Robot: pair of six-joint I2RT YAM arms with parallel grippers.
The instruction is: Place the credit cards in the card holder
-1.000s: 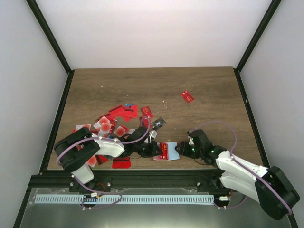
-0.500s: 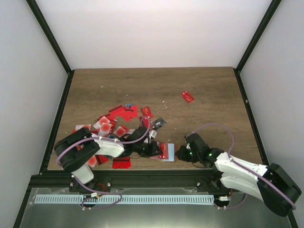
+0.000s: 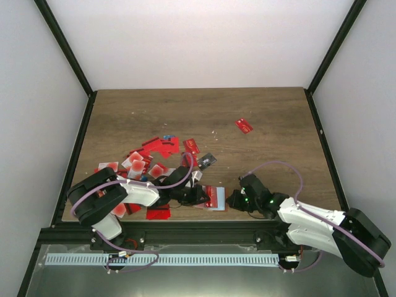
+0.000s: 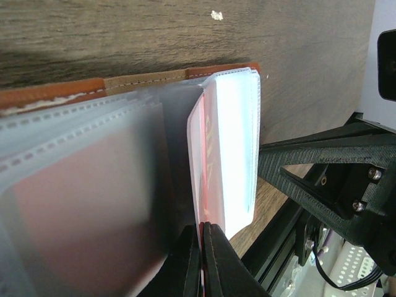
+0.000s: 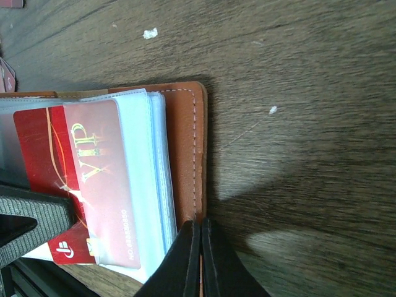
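Credit cards (image 3: 145, 162) are lying in one overlapping heap on the left of the table (image 3: 272, 111), too tangled to count exactly. One red card (image 3: 244, 125) is sitting alone farther back, and one black card (image 3: 208, 161) is lying just right of the heap. One card holder (image 3: 218, 198) is lying open close to the table's near edge, between the left gripper (image 3: 197, 197) and the right gripper (image 3: 234, 199). Bare wood is leaving wide room behind and to the right.

From the left wrist, its two fingers (image 4: 185, 260) are pressing together on the lower edge of a red card tucked in a clear sleeve (image 4: 74, 154), with the table's edge just beyond.

From the right wrist, its two fingers (image 5: 185, 260) are pinching the holder's orange-brown cover at its right edge. One red VIP card (image 5: 93, 185) is sitting half inside the top sleeve.
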